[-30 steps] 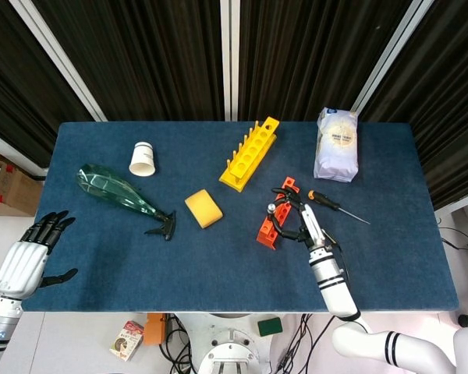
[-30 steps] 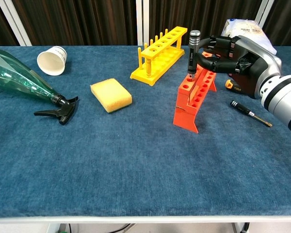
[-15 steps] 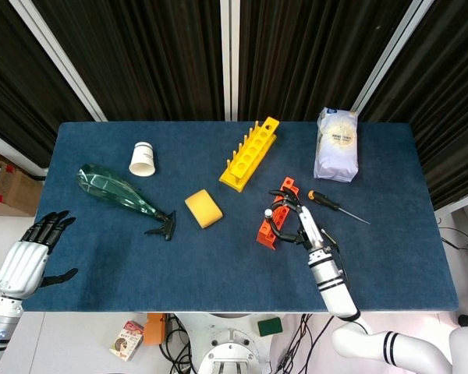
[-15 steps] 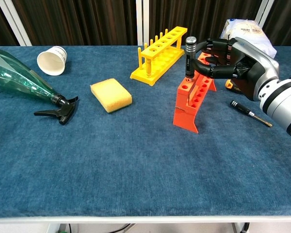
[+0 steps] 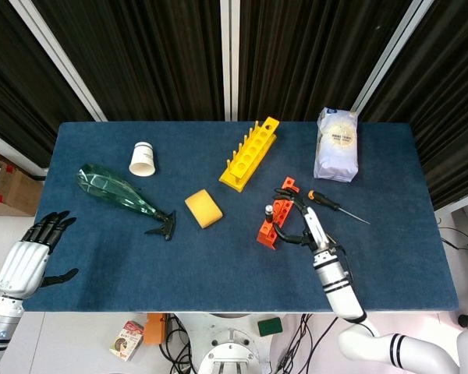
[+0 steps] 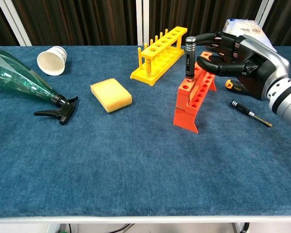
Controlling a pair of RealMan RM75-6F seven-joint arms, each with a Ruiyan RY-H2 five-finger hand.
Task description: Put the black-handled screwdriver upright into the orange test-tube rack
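The black-handled screwdriver [image 6: 189, 57] stands upright in a front hole of the orange test-tube rack [image 6: 193, 99], its silver cap on top [image 5: 268, 209]. My right hand [image 6: 238, 57] hovers just right of the handle, fingers [image 6: 207, 38] apart and curved toward it with a small gap, holding nothing. In the head view the right hand [image 5: 312, 231] lies beside the rack [image 5: 274, 224]. My left hand [image 5: 27, 259] hangs off the table's near left corner, fingers spread and empty.
A second screwdriver with an orange-and-black handle [image 6: 250, 112] lies right of the rack. A yellow rack [image 6: 159, 54], yellow sponge [image 6: 111, 95], green spray bottle [image 6: 24, 84], paper cup [image 6: 52, 59] and white bag [image 5: 337, 145] sit on the blue table [image 6: 136, 170].
The right hand lowered the screwdriver into the rack's front hole, then let go and drew slightly back to the right. The left hand has not moved.
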